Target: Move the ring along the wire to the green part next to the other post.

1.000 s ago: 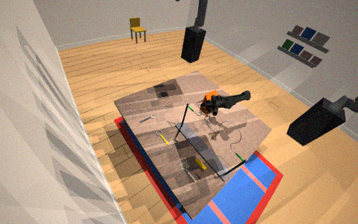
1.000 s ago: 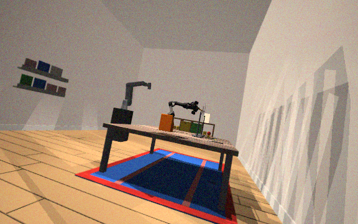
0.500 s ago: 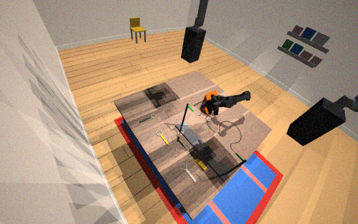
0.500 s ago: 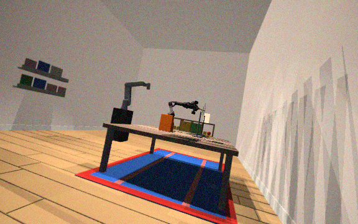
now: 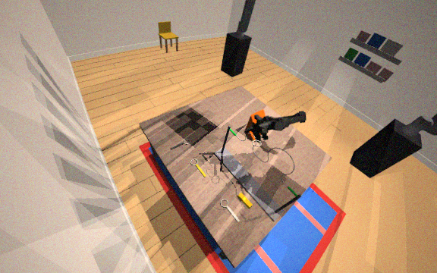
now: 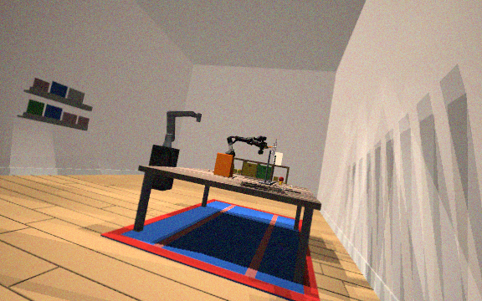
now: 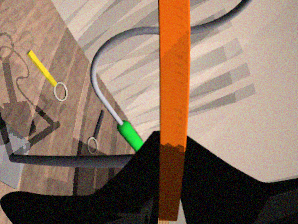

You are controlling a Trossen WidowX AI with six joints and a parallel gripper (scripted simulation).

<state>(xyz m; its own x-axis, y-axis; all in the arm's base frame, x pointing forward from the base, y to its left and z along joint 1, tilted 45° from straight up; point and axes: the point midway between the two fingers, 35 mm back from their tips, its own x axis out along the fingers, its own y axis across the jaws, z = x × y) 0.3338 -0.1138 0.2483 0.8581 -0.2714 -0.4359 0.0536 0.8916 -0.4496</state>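
The gripper [image 5: 253, 137] [image 7: 171, 150] is shut on the orange handle [image 7: 174, 80] [image 6: 270, 146]. The ring [image 5: 256, 143] at the handle's far end is outside the wrist view. In the top view it overlaps the thin grey wire [image 5: 290, 155] [image 7: 93, 70], a little past the green part [image 5: 233, 132] [image 7: 131, 135] by the upper-left post [image 5: 224, 145] [image 7: 75, 161]. The wire appears to pass through it; exact clearance is too small to tell. The wire dips, then arches to the other green part [image 5: 292, 191] by the lower-right post [image 5: 287, 204]. In the wrist view the wire crosses behind the handle.
On the table [image 5: 173, 174] lie a yellow-handled ring [image 5: 200, 170] [image 7: 42, 68], a white-handled ring [image 5: 232, 214], a dark-handled ring [image 5: 178, 145] and a yellow block [image 5: 245, 200]. The arm reaches in from an orange base block [image 6: 223, 164]. A low shelf with coloured boxes stands behind the table in the exterior view.
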